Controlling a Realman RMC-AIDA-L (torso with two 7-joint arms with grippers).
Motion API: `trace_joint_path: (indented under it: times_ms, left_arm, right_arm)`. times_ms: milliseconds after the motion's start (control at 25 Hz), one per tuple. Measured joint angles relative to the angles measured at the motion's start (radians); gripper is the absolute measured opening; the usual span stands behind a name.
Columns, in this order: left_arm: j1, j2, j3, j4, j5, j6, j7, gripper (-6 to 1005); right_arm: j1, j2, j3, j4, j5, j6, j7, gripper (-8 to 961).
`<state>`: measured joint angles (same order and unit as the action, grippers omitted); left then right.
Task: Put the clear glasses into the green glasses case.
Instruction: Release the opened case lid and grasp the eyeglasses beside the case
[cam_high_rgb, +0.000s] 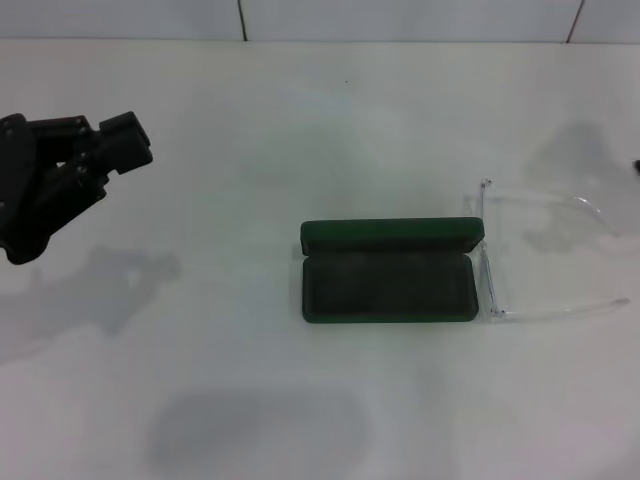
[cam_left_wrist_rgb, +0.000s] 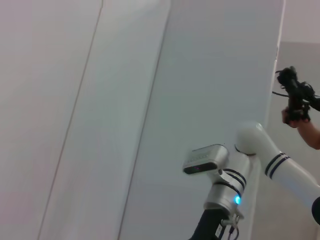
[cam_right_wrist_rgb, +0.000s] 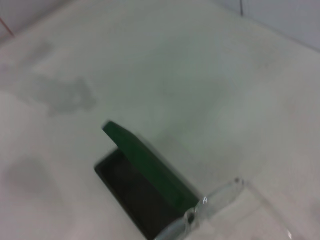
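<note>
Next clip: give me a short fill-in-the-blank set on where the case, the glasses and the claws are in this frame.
1. The green glasses case lies on the table with its lid ____.
2. The clear glasses lie on the table, beside the case's ____ end.
3. Inside, the case holds ____.
4. The ____ claw hangs at the table's edge, far from both.

Missing words: open; right; nothing; left

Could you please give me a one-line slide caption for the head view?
Open green glasses case on the table, clear glasses beside it, left claw raised.
</note>
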<state>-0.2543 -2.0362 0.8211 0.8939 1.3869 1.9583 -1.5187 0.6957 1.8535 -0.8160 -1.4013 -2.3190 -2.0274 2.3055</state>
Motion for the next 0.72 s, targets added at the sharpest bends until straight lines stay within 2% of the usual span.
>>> trace_joint_path:
  times_ms: [80,200,360,440,720]
  left_arm:
    - [-0.004,-0.004,-0.004,-0.017,0.000,-0.003,0.018,95]
    - [-0.005,-0.016,-0.005,-0.029,-0.001,-0.012,0.035,95]
    - [0.005,-0.043,-0.006,-0.033,0.010,-0.053,0.050,94]
    - [0.013,-0.049,-0.006,-0.044,0.015,-0.062,0.058,94]
    - [0.011,-0.049,-0.005,-0.111,0.018,-0.062,0.098,94]
  right_arm:
    - [0.051,0.006,-0.079,0.003,-0.058,0.009,0.056,538]
    - [0.113,0.027,-0.145,0.029,-0.137,0.019,0.126,537]
    - [0.182,0.053,-0.146,0.152,-0.188,0.035,0.172,536]
    - [0.213,0.062,-0.149,0.209,-0.208,0.052,0.188,535]
    - [0.265,0.138,-0.178,0.269,-0.281,0.091,0.227,533]
